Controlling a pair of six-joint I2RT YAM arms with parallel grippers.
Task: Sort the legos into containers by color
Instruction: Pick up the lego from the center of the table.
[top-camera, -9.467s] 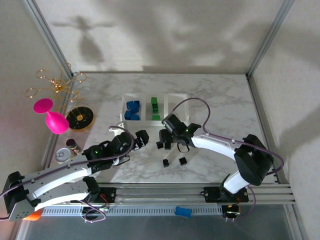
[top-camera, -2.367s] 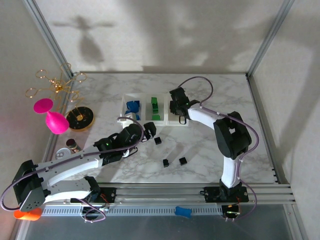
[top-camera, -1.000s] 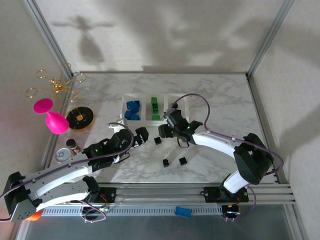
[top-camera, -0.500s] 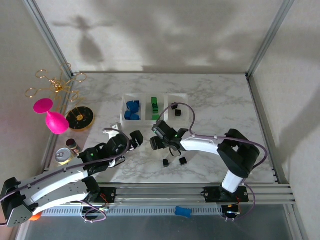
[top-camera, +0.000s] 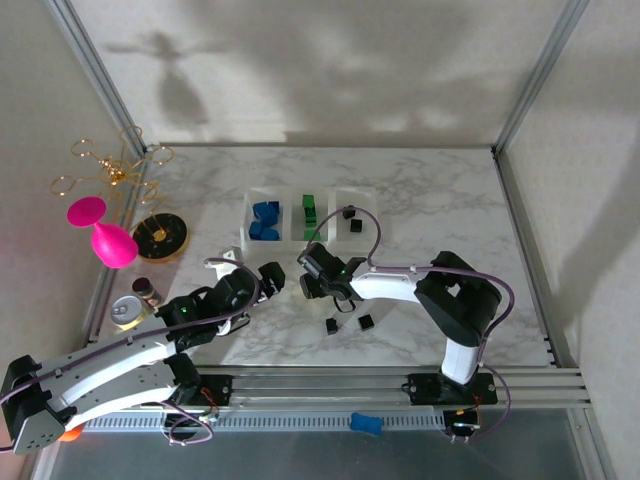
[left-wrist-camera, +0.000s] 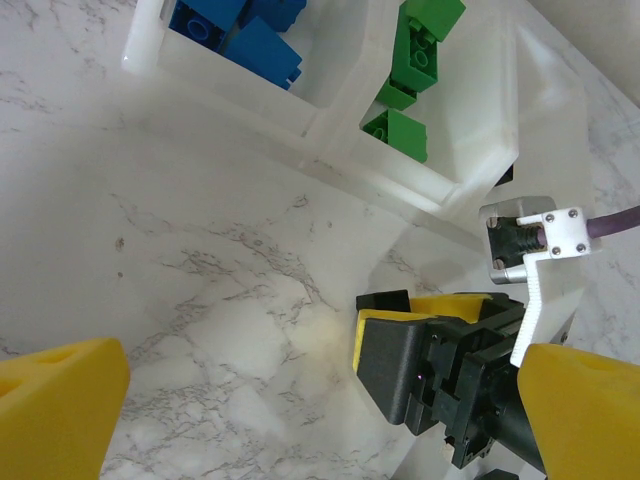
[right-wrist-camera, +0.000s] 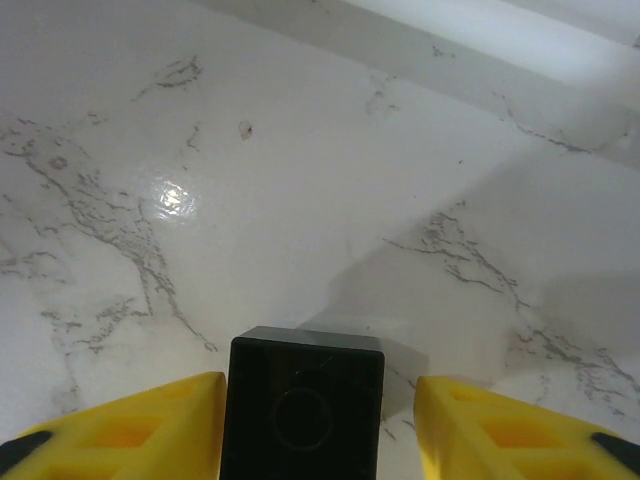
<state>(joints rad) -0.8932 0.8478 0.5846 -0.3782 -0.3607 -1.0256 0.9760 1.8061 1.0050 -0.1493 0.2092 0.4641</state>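
Right wrist view, right claw astride black lego, not clenched, left claw spread wide

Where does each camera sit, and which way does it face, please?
Top: above and behind the bases, looking down on the table; left arm and right arm show.
Left wrist: looks down at the containers and right pincer; own yellow fingers at the lower corners.
Right wrist: looks down at a black brick between own fingers.
Shared: top and left wrist both show the containers and right pincer.
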